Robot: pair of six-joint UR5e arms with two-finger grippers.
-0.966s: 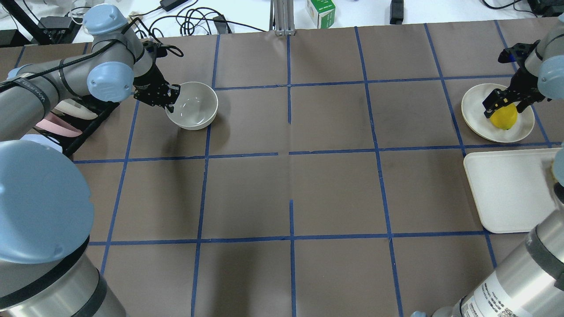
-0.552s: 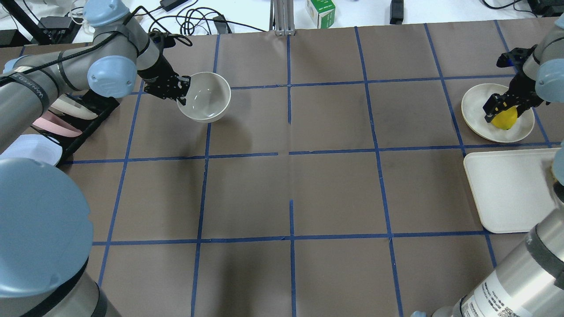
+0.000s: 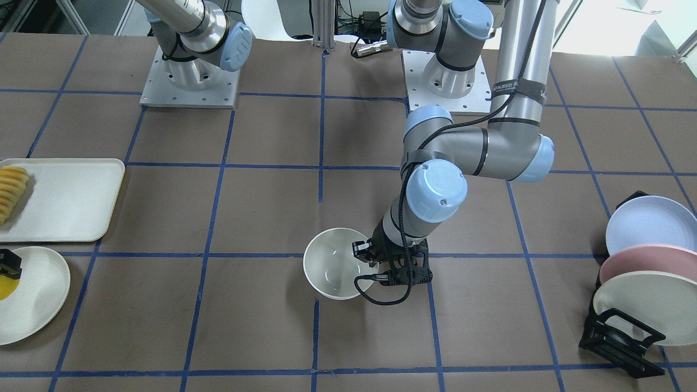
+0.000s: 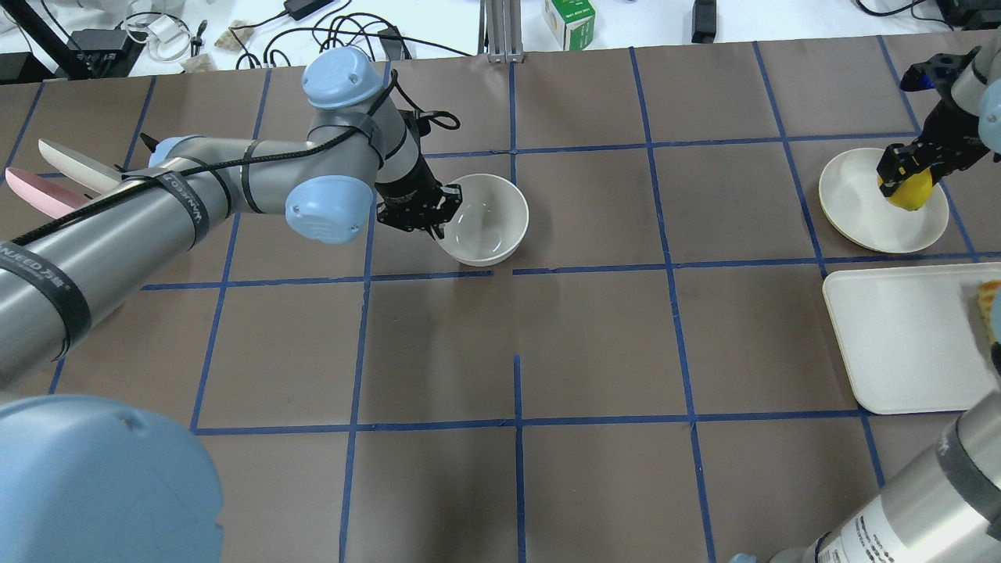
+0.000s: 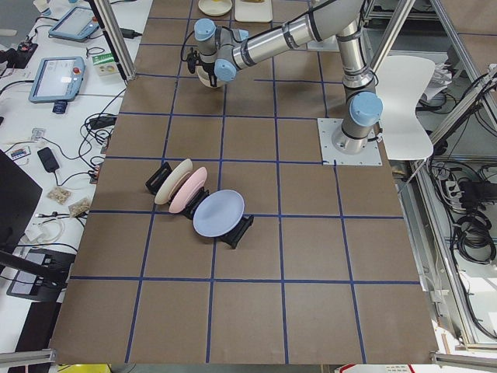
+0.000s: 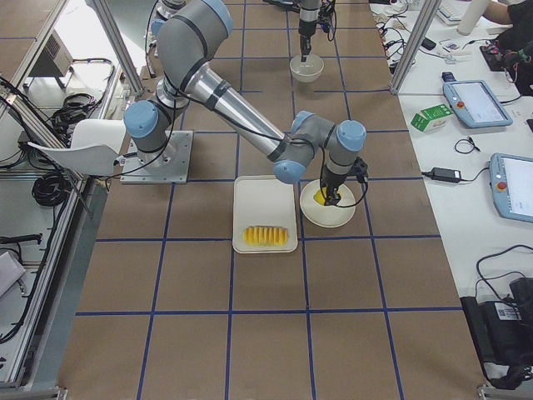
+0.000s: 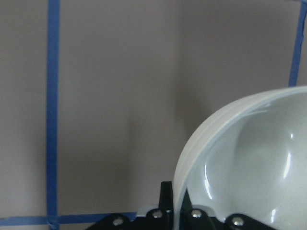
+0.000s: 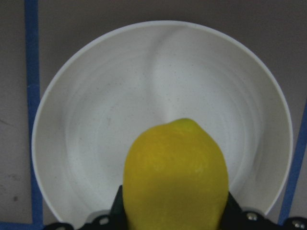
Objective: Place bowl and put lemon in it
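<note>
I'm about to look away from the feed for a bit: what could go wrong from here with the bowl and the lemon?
The left gripper pinches the bowl by one side of its rim only; it may tip or skid on release. The right gripper holds the rounded lemon over the plate, far across the table from the bowl; it could slip in the jaws on that carry.

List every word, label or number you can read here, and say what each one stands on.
"NEED": on the black strap around the left arm; the characters beside it are too blurred to read.
Green and white box beyond the table: print too small to read.
White label on the right arm: print too small to read.
The bowl and the lemon: no text.
</note>
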